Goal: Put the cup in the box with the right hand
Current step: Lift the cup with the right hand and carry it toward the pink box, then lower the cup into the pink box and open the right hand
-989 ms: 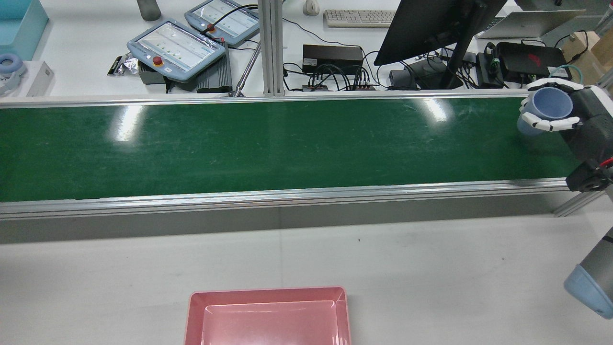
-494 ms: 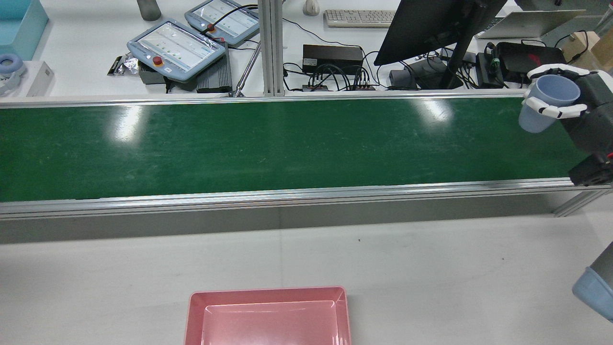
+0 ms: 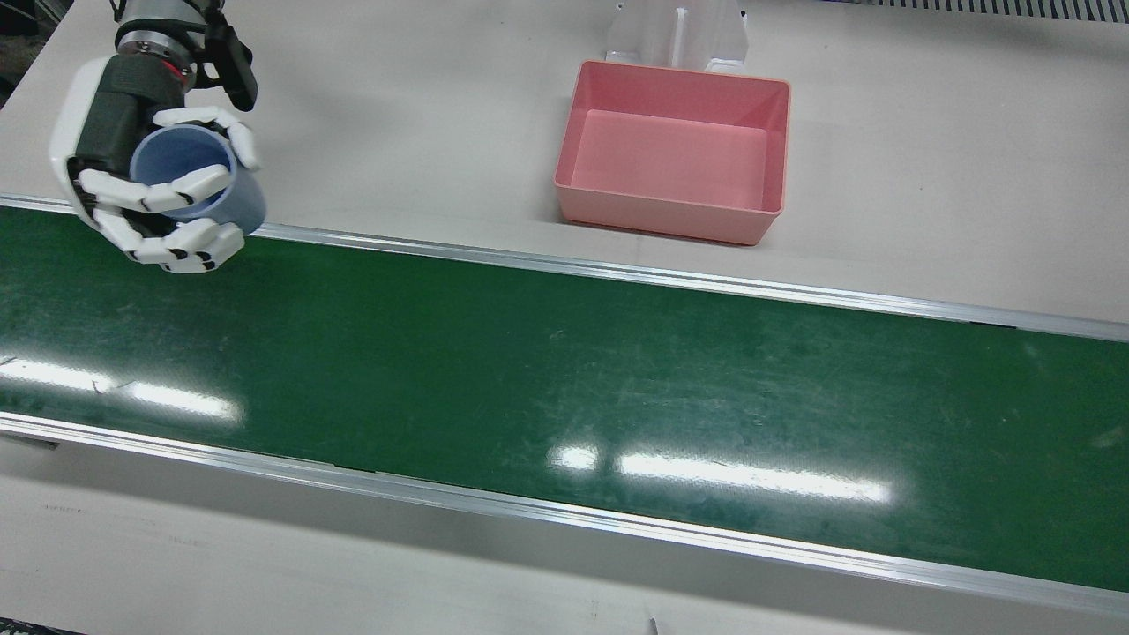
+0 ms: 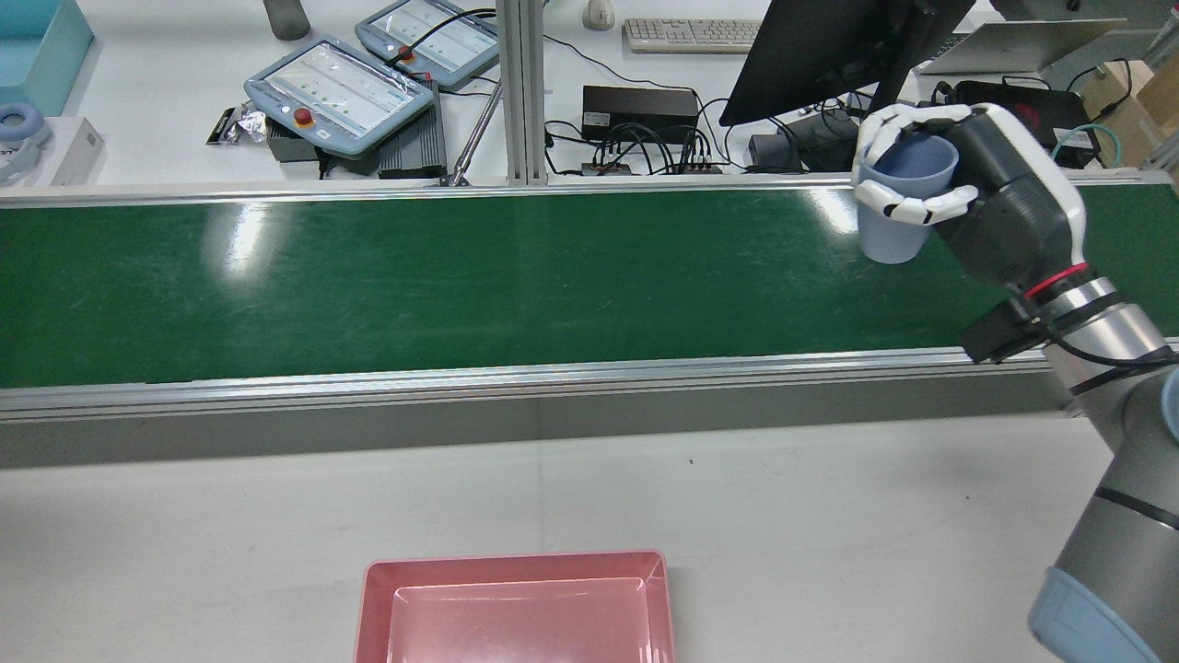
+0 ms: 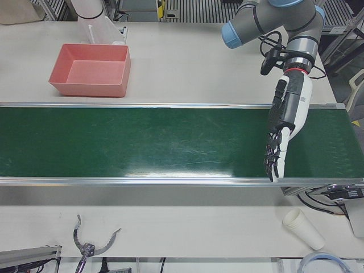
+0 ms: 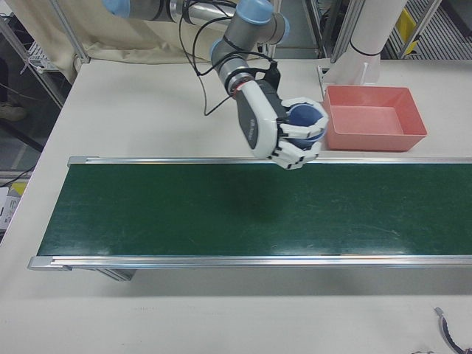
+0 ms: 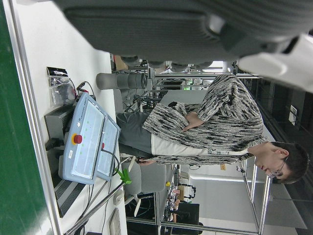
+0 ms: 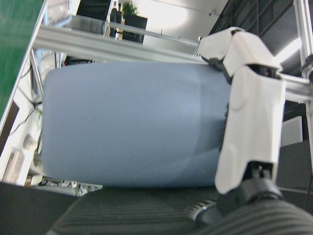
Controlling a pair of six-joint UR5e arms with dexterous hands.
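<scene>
The right hand (image 4: pixel 930 198) is carrying the blue cup (image 4: pixel 898 207) upright above the green belt (image 4: pixel 461 276), fingers (image 4: pixel 912 210) clamped around its wall. The pink box (image 4: pixel 516 608) is sitting empty at about seven o'clock in the rear view, well apart. Next, the cup likely needs swinging over the box, then lowering. The left hand (image 5: pixel 281 133) is hanging over the belt, fingers apart, holding nothing.

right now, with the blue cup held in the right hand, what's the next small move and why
Probably carry the blue plastic cup on toward the pink rectangular box, keeping it lifted. The right hand is closed around the cup above the green conveyor belt, and the box sits off the belt on the white table, empty, so the cup has some way to travel before lowering.
</scene>
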